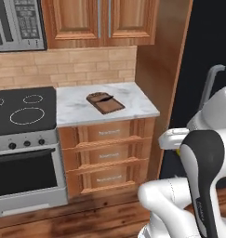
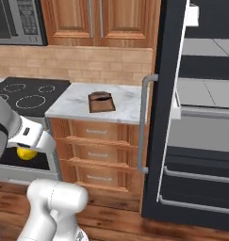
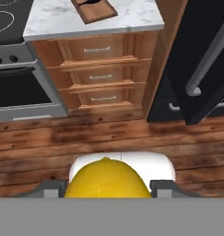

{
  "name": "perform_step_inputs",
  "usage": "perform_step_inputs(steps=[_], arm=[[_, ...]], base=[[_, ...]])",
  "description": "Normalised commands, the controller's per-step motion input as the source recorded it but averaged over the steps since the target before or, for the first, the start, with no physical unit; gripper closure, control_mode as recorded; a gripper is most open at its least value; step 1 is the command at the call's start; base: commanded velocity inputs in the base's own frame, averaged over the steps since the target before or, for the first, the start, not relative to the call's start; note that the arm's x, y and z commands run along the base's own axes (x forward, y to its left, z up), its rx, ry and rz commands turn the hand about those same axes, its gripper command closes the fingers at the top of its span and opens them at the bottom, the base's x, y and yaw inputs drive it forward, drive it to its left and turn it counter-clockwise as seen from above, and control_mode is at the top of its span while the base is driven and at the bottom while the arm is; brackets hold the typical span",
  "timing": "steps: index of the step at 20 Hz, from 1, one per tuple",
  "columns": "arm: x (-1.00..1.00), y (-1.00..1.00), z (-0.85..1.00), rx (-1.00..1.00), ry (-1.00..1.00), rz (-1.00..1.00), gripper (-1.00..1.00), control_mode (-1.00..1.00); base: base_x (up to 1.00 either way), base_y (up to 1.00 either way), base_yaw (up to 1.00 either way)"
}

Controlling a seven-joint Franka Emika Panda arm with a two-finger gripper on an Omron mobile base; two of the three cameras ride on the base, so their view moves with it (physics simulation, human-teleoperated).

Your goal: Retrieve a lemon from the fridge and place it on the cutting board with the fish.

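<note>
Above wood floor (image 3: 109,133), lemon (image 3: 106,179) between fingers (image 3: 51,188)

You have the bright yellow lemon (image 3: 105,179) sitting between the fingertips, high over the wooden floor. The dark brown cutting board (image 2: 101,102) lies flat on the marble counter with a dark fish (image 1: 99,97) on it. The black fridge (image 2: 200,117) stands open, its door (image 2: 160,113) swung out.
</note>
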Motion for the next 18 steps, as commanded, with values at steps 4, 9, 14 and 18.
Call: perform_step_inputs(steps=[4,9,14,18], arm=[[0.0,0.0,0.0,0.0,0.0,0.0,1.0,1.0],[0.0,0.0,0.0,0.0,0.0,0.0,1.0,1.0],[0.0,0.0,0.0,0.0,0.0,0.0,1.0,1.0],[0.0,0.0,0.0,0.0,0.0,0.0,1.0,1.0]], base=[[0.63,0.32,-0.09],[0.77,0.1,-0.16],[0.79,0.04,-0.19],[0.74,0.3,-0.21]])
